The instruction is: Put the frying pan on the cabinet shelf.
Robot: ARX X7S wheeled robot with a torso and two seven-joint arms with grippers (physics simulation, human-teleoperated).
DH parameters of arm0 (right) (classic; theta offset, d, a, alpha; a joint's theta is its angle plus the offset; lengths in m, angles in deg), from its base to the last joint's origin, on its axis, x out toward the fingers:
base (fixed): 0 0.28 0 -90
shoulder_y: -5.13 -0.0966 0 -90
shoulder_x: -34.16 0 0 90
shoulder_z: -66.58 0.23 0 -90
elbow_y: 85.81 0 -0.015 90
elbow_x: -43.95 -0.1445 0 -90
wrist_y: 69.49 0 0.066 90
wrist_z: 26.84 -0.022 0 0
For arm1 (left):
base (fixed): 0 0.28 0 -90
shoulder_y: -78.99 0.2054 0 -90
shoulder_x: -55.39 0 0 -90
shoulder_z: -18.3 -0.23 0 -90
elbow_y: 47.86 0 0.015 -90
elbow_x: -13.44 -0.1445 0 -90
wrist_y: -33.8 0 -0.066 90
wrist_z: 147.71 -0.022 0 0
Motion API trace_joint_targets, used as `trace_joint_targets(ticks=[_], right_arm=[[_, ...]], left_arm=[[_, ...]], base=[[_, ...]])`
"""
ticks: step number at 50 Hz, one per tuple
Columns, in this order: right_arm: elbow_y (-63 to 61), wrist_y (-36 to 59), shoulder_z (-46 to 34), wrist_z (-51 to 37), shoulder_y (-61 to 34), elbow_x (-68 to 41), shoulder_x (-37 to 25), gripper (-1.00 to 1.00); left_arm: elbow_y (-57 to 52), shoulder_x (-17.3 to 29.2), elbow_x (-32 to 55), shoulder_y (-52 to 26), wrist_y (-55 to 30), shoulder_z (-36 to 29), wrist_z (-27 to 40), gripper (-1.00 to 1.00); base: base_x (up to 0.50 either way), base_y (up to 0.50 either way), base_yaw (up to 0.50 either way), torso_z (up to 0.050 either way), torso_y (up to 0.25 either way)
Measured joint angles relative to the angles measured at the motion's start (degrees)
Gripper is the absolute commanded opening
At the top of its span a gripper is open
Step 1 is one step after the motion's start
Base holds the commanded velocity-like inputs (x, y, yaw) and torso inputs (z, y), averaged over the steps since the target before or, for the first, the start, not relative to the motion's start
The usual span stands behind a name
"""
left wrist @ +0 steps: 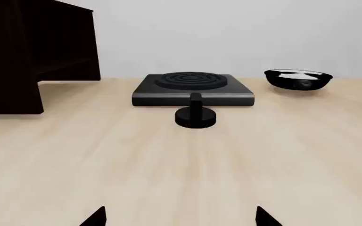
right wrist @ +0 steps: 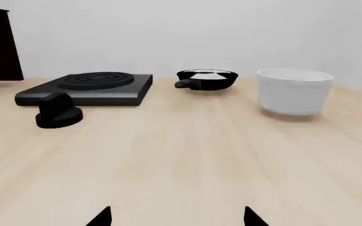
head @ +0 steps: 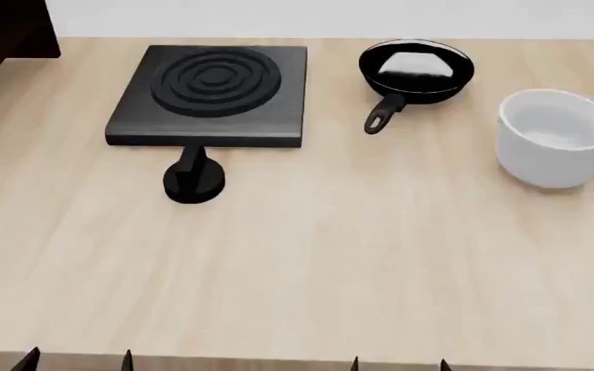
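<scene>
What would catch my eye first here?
Probably the black burner plate with concentric rings, far left on the pale wooden table, a round black knob just before it. To its right sit the glossy frying pan and a white pot.

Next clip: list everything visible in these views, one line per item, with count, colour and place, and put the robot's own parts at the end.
frying pan: 1, black with glossy grey inside, far side of the table, between burner plate and pot, handle toward the robot.
burner plate: 1, black, square with concentric rings, far left of centre.
knob: 1, black, round, right in front of the burner plate.
pot: 1, white, cylindrical, right side of the table.
cabinet shelf: 1, very dark brown, far left, mostly cut off in the head view.
table: 1, light wood, under everything.
left hand: 1, dark fingertips only, open, near edge, holding nothing.
right hand: 1, dark fingertips only, open, near edge, holding nothing.
</scene>
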Motion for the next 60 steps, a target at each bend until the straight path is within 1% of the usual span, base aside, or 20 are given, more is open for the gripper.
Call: trace_joint_targets(ticks=[1,13,32,60], right_arm=[[0.68,-0.84,-0.83,-0.81,0.67,0.78,-0.77,1.0],[0.75,-0.51,-1.64,-1.7,0.11,-1.11,-1.49,1.0],[-2.02,1.84,-4.06,-3.98,0.29,-2.9,-3.59,1.0],[-2.1,1.73,-6.32,-6.11,0.14,-4.85,-5.65,1.0]], left_arm=[[0.67,0.04,-0.09,0.67,0.84,-0.43,0.64,1.0],[0.02,1.25,1.52,0.2,-0.25,-1.63,1.52,1.0],[0.25,4.05,1.96,0.27,1.61,-5.58,1.82,1.0],[0.38,6.11,2.9,-0.07,1.69,-8.16,3.94,1.0]], base=[[0.0,0.0,0.0,0.0,0.0],[0.0,0.0,0.0,0.0,0.0],[0.0,0.0,0.0,0.05,0.037],[0.0,0.0,0.0,0.05,0.046]])
